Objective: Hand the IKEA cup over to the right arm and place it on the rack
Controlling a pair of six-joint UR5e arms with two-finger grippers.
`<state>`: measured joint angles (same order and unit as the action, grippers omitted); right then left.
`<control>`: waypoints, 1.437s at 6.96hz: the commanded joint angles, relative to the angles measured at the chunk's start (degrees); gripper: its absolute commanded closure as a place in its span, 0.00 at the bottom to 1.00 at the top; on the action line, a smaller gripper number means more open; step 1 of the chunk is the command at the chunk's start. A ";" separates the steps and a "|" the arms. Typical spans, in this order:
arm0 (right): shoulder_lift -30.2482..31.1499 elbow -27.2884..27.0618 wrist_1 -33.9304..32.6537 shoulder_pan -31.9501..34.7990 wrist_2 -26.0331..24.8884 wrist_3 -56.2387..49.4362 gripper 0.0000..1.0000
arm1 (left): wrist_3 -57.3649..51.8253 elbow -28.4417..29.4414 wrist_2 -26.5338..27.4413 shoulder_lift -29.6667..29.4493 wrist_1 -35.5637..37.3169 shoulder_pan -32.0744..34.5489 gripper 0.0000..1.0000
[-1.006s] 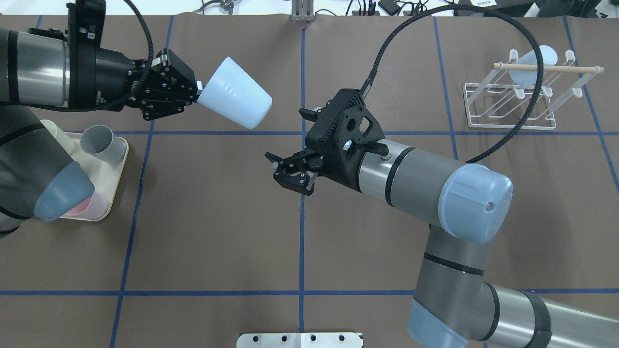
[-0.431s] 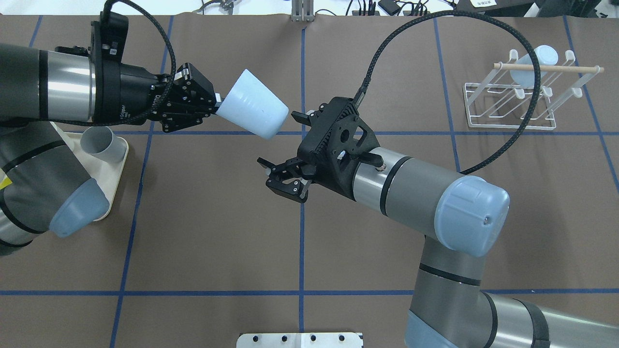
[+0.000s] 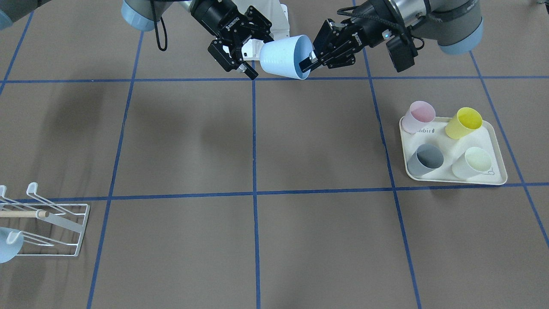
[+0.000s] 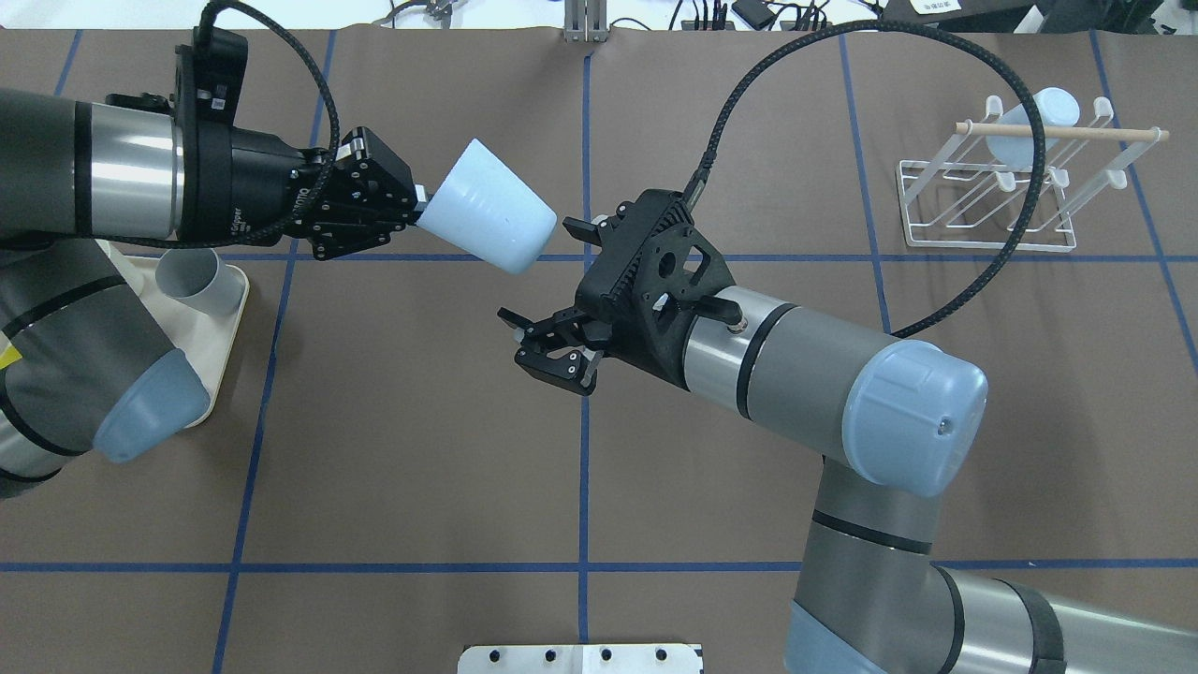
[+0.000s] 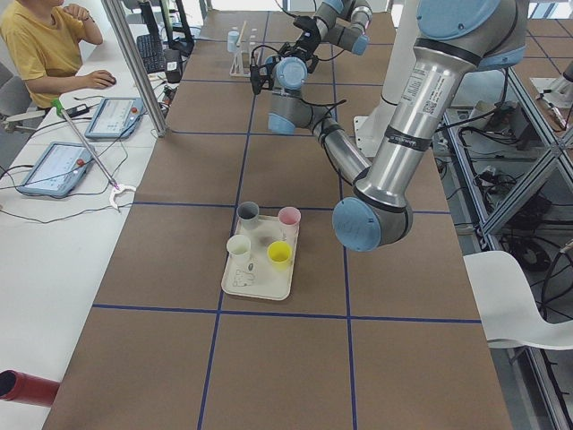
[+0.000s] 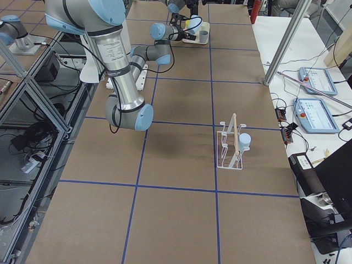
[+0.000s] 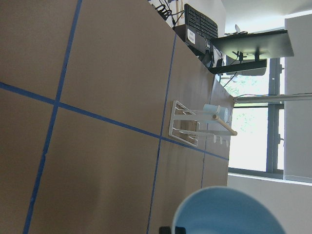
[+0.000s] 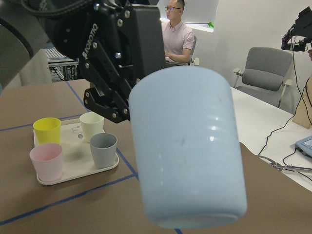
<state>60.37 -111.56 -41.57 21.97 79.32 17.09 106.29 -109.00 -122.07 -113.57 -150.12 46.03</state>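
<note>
Overhead exterior view: the left gripper (image 4: pixel 419 200) is clamped on the rim of the pale blue plastic cup (image 4: pixel 487 208), which is up in the air. The right gripper (image 4: pixel 540 271) is spread wide by the cup's bottom. It should slide around the cup's middle and squeeze gently before the left one lets go. It is hard to tell whether its fingers touch the cup.

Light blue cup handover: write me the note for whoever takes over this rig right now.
Left gripper: shut on the rim of the light blue cup, holding it in the air over the table.
Right gripper: open at the cup's base, not gripping.
Rack: on the robot's right, with one other blue cup on it.
Done: pickup, arms brought together. Left: right grasp, left release, placing on the rack.
</note>
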 commanded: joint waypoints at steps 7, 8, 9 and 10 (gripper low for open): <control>-0.25 -0.50 0.00 -0.09 -0.04 -0.04 0.02 | -0.29 0.10 0.25 -0.07 0.79 -2.08 1.00; -0.25 -0.59 0.00 -0.09 -0.04 -0.04 0.07 | -0.29 0.10 0.25 -0.15 0.79 -2.08 1.00; -0.34 -0.59 0.00 -0.09 -0.13 -0.04 0.13 | -0.29 0.10 0.25 -0.24 0.79 -2.08 1.00; -0.34 -0.50 0.00 -0.09 -0.13 -0.04 0.19 | -0.29 0.10 0.25 -0.24 0.79 -2.08 1.00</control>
<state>60.06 -112.12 -41.57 21.88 79.22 17.05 106.00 -108.90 -121.82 -113.77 -149.33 43.95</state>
